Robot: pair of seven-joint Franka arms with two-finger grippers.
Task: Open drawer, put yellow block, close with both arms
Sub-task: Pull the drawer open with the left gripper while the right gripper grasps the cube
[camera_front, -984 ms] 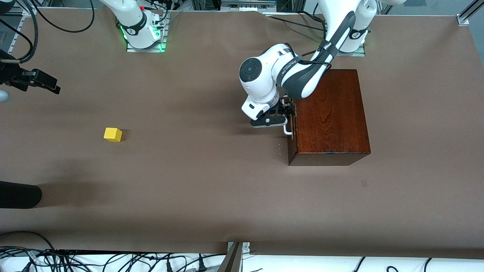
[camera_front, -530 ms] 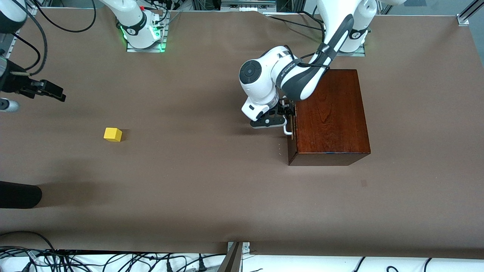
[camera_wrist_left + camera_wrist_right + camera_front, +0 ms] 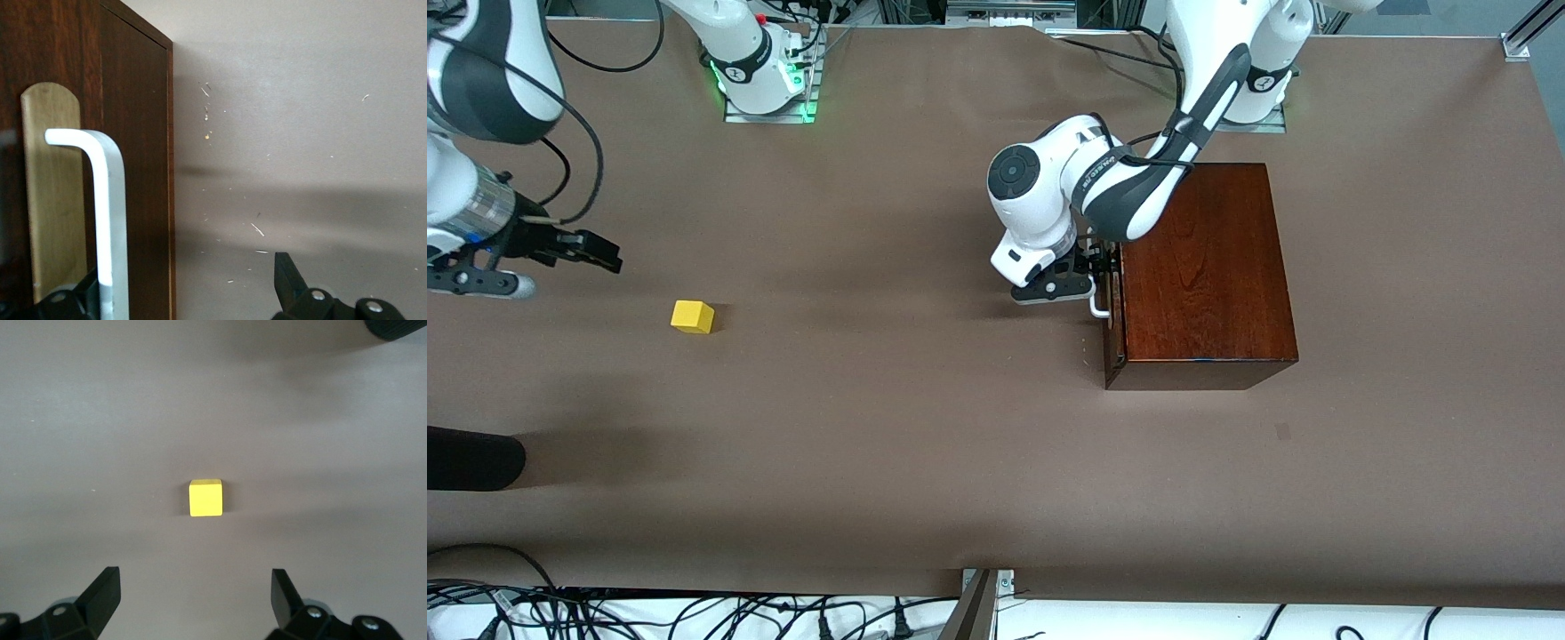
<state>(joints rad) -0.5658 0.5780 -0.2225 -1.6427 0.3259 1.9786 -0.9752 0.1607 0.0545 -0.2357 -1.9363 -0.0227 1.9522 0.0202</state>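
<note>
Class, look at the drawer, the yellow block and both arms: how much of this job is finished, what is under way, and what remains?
Nothing is finished: the drawer sits shut in its box. Under way: the left gripper, fingers open, is at the white handle, one finger either side of it; the right gripper, also open, hangs over the table short of the yellow block, which lies untouched on the table. Left: pulling the drawer open, loading the block, closing.

You have the yellow block (image 3: 693, 316) near the table's (image 3: 925, 462) right-arm end, and the drawer (image 3: 1110, 307) box toward its left-arm end.
</note>
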